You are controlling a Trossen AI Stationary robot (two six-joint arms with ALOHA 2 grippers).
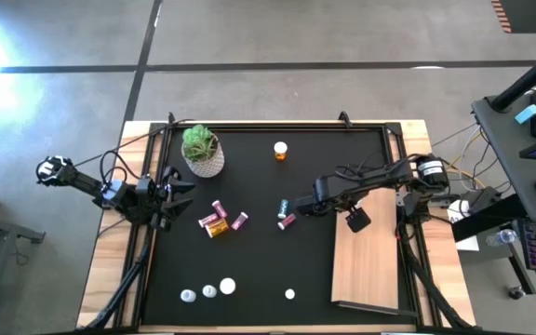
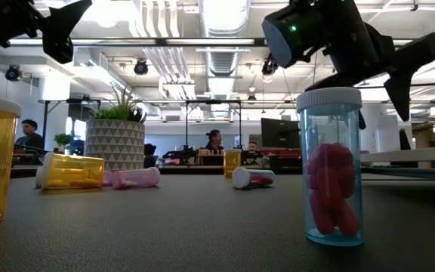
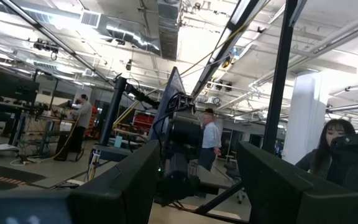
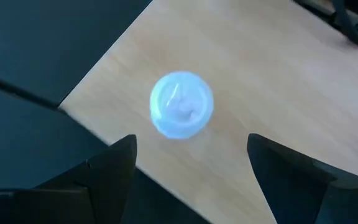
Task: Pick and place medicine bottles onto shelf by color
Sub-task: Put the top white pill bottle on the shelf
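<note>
Right tool above a bottle on the shelf
Right tool [image 4: 191,162], fingers wide, holds nothing over white-capped bottle [image 4: 182,104] standing near shelf [image 4: 278,81] corner; left tool [image 1: 170,200] unclear.

Arms: two slim arms of dark, near-black segmented links, one mounted at each side of the worktop.
Left arm [image 1: 110,191]: black links with a small blue patch near the middle and a round, pale-ringed joint at its outer end.
Right arm [image 1: 380,181]: black links ending in a round motor housing with a white ring; loose black cables loop along it.
Right hand [image 4: 188,165]: two broad, flat, matte black fingers with angled inner edges.
Left hand [image 3: 194,180]: two blocky dark grey-black fingers.
Indicator: a small green light glows on a dark housing in the low view.
</note>
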